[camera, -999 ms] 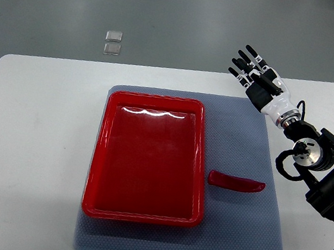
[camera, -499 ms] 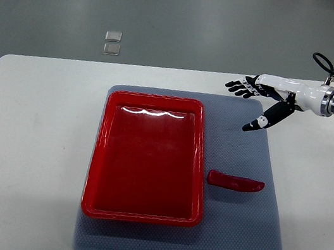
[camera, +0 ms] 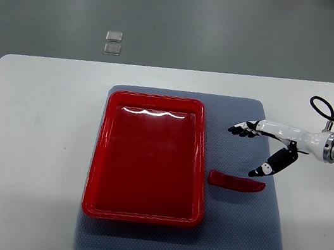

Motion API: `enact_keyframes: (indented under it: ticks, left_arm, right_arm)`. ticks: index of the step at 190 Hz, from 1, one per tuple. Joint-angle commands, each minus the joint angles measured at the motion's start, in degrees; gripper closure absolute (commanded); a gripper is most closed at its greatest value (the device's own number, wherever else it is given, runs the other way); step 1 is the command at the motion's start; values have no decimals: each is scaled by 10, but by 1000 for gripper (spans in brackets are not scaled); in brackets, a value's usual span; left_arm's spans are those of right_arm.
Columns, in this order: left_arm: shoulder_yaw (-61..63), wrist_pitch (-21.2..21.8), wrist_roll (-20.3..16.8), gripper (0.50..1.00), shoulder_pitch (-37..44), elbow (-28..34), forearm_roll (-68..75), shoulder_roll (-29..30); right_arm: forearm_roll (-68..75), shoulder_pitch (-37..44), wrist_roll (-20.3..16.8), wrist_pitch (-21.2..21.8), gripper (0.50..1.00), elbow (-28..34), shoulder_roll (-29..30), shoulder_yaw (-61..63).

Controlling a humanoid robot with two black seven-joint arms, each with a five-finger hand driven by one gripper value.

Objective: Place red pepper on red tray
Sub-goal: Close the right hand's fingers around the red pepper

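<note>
Your right hand [camera: 261,137] hovers with fingers spread, empty, above the red pepper [camera: 237,182]; it looks light, smooth, slippery, so pinch its thicker middle.

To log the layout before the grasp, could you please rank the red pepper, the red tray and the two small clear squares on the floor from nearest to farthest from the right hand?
From the right hand, in the top view:
1. Red pepper, just below the hand on the grey mat.
2. Red tray, to the hand's left on the mat.
3. Clear squares, far upper left, on the floor beyond the table.
</note>
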Motion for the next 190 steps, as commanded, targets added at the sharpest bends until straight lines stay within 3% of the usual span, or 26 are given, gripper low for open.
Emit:
enact_keyframes:
  ticks: [1, 116, 159, 190]
  left_arm:
    - [-1, 0, 0, 500, 0, 0, 0, 0]
    - [-1, 0, 0, 500, 1, 1, 0, 0]
    - [-1, 0, 0, 500, 1, 0, 0, 0]
    - [-1, 0, 0, 500, 1, 1, 0, 0]
  right_arm:
    - [-13, -22, 1, -12, 591, 1, 7, 1]
    - [-72, -78, 22, -55, 615, -2, 47, -2]
    - [-77, -86, 22, -57, 709, -3, 58, -3]
    - [-94, -91, 26, -58, 810, -7, 65, -3]
